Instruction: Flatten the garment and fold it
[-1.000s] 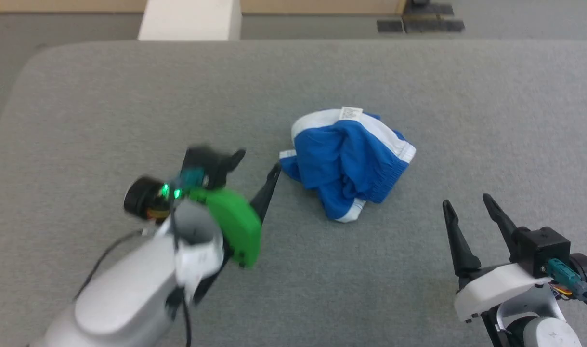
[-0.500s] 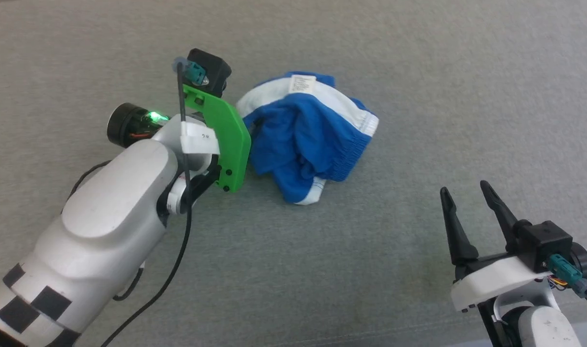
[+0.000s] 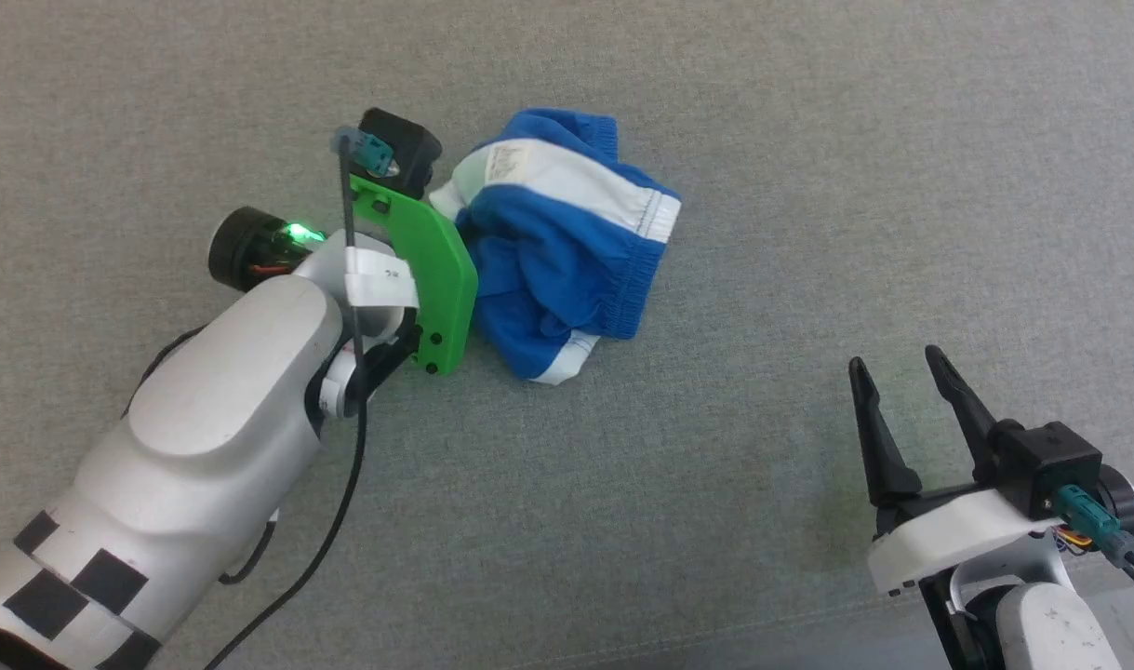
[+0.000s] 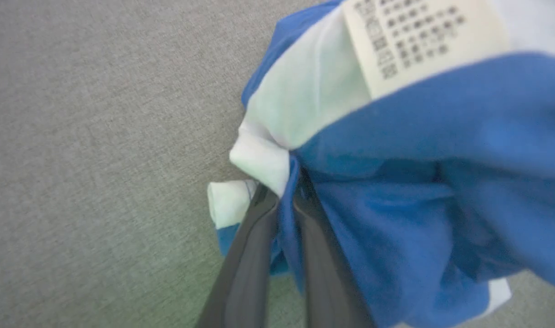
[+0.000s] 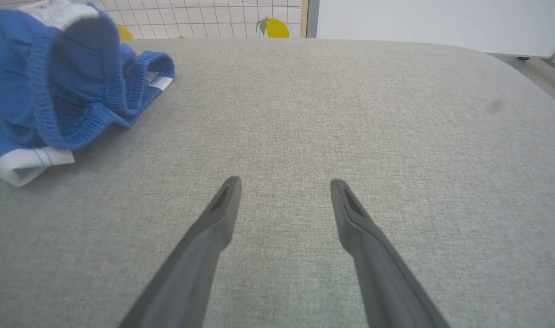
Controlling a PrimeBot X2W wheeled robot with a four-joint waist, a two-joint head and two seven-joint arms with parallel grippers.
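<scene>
On grey mat (image 3: 808, 140), garment (image 3: 567, 251) bunched, waistband (image 3: 636, 279) rightward

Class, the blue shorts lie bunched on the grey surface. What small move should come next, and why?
Probably lift the left gripper to draw the garment open: its fingers are shut on a blue fold, the cloth lies crumpled, the right gripper stands open.

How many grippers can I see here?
2. The left gripper is shut on the left edge of the blue shorts; the right gripper hangs open over the grey surface.
</scene>
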